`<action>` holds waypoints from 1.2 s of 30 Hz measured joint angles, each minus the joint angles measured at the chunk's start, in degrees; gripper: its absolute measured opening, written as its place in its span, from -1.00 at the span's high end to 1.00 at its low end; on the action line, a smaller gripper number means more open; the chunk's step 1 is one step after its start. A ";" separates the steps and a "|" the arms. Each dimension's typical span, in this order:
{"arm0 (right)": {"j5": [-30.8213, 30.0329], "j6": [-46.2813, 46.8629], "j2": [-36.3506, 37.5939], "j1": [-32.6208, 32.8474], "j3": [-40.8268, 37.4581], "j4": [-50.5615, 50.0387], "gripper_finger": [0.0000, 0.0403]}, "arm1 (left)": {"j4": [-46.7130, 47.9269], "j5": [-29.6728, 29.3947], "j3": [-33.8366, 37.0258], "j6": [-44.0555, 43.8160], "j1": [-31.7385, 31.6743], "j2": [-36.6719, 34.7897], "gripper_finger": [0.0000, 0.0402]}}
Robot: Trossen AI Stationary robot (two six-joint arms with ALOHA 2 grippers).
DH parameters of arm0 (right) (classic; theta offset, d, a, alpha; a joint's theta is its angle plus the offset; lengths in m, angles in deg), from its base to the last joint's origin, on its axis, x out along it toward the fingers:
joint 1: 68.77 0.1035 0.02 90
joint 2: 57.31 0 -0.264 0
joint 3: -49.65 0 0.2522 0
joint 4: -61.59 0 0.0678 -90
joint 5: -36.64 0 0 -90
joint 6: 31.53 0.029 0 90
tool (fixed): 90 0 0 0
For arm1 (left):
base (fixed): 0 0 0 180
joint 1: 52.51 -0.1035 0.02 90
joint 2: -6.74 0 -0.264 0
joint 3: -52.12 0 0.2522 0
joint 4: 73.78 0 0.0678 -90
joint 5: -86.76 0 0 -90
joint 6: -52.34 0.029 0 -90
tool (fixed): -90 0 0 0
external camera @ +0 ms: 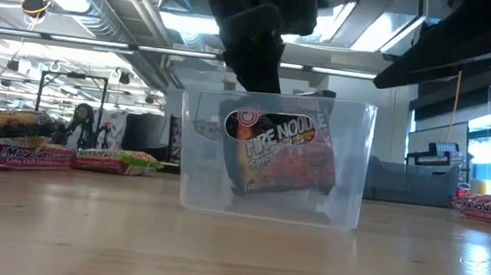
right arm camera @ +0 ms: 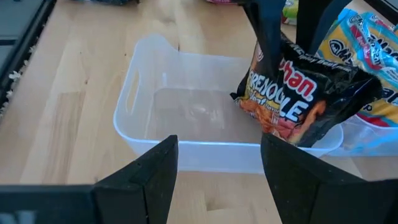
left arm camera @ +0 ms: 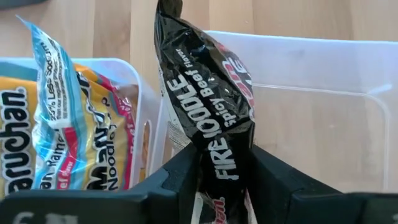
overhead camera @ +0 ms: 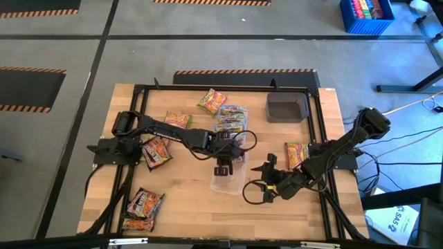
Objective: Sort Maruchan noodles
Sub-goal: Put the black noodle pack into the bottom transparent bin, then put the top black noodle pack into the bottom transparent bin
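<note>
My left gripper (overhead camera: 223,166) (left arm camera: 225,183) reaches down over a clear plastic tub (overhead camera: 230,178) (external camera: 272,158) (right arm camera: 186,106) at the table's middle, shut on a dark maroon Maruchan packet (external camera: 280,154) (left arm camera: 208,106) (right arm camera: 305,93) that sits inside the tub. My right gripper (overhead camera: 266,183) (right arm camera: 217,168) is open, just right of the tub, touching nothing. Pale blue-orange packets (overhead camera: 232,117) (left arm camera: 62,124) fill a second tub behind. Loose packets lie flat on the wood at the far side (overhead camera: 211,100), left (overhead camera: 156,149), near left (overhead camera: 142,204) and right (overhead camera: 297,153). My left gripper pinches the maroon packet between its two fingers (left arm camera: 180,180) by its upper end (left arm camera: 224,171), coming from above and pointing down. The packet hangs tilted below the fingers inside the tub; whether its lower end (external camera: 281,192) touches the tub floor, I cannot tell.
A dark grey square tray (overhead camera: 287,107) stands at the far right of the table. A black frame (overhead camera: 138,90) runs round the tabletop. Bare wood lies near the front edge (overhead camera: 201,214). Beyond the table, a person (external camera: 77,123) shows in the room.
</note>
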 joint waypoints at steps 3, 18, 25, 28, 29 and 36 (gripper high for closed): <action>-0.08 -0.02 -0.76 0.00 0.03 -0.06 -0.04 | -0.63 -0.14 -0.02 1.16 0.02 -0.02 0.31; -0.04 0.29 -1.10 0.00 0.02 0.21 -0.04 | 3.93 -1.47 -0.13 -0.56 1.52 -6.87 0.15; -0.19 0.42 -1.10 0.00 0.02 0.59 -0.04 | 20.20 -1.69 -0.13 -8.11 3.02 -18.52 0.15; -1.15 0.42 -1.10 0.00 0.02 0.62 -0.04 | 25.60 -4.10 0.62 -12.20 4.13 -24.81 0.15; -1.36 0.42 -1.10 0.00 0.02 0.62 -0.04 | 26.43 -5.46 1.28 -13.89 4.64 -27.16 0.15; -1.55 0.40 -1.10 -0.02 0.02 0.62 -0.04 | 27.58 -11.33 12.44 -22.71 8.44 -43.32 0.15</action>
